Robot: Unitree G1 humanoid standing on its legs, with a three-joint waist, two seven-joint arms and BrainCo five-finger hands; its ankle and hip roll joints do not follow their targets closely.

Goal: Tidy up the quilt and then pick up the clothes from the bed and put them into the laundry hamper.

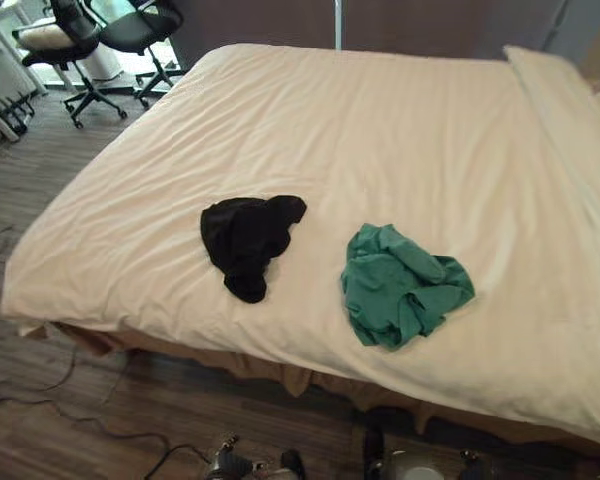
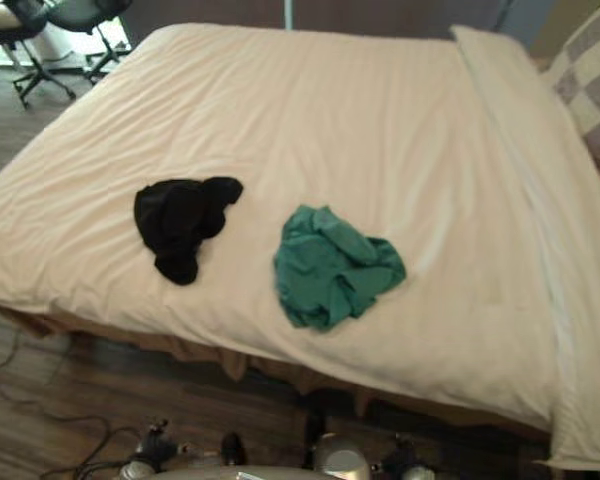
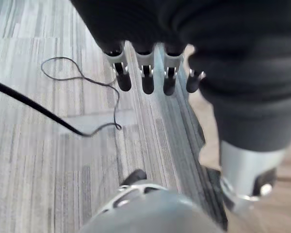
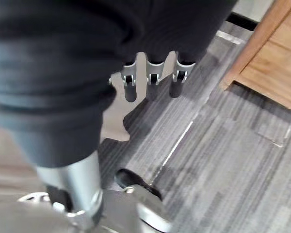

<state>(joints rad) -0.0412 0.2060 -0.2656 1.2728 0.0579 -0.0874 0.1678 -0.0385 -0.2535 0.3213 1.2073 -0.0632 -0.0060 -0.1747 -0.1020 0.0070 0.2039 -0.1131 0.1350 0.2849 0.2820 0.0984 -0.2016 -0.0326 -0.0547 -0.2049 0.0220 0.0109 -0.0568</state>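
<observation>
We see the quilt (image 1: 380, 150) softly, evenly lit, bright daylight glaring behind the office chairs (image 1: 100, 40). Both wrist views blur close up; floor (image 3: 39, 145) stays sharper.

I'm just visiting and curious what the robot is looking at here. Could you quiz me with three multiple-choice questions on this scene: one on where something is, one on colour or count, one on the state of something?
1. Where does the black garment lie relative to the green garment?
A. On top of it
B. To its left, apart from it
C. On the floor below it

2. How many garments lie on the quilt?
A. One
B. Two
C. Four

3. What is the left hand doing?
A. Gripping the black garment
B. Pinching the quilt's edge
C. Hanging open over the floor, holding nothing

Answers:
1 B: bare quilt shows between the two.
2 B: one black and one green.
3 C: its fingers point down at a slant over the grey floor.
</observation>
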